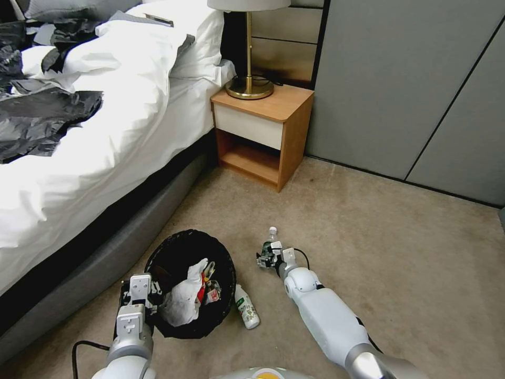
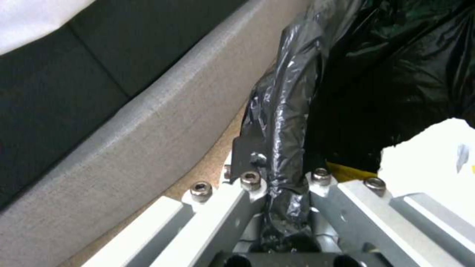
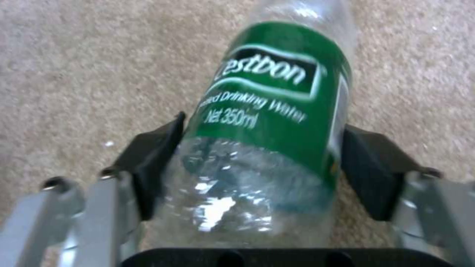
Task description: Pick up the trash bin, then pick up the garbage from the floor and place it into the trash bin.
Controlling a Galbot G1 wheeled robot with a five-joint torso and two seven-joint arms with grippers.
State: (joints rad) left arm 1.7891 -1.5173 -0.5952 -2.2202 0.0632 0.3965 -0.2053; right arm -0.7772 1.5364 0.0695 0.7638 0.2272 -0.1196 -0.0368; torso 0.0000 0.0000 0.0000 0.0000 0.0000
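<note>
Floor: tan carpet [image 1: 368, 221], bed [image 1: 79, 158] upper left.
Left gripper [image 2: 282, 185]: clamped on black trash bag at bin's edge.
Right gripper [image 3: 257, 163]: grasping green-labelled bottle [image 3: 272, 111].

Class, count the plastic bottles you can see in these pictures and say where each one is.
2. A green-label water bottle sits between the right gripper fingers; a white bottle lies on the carpet beside the trash bin. Others may hide inside.

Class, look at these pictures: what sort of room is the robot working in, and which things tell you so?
Most likely a bedroom, perhaps a hotel room. A bed with white bedding fills one side, a wooden nightstand stands beside it carrying a brass lamp, and the floor is carpet.
</note>
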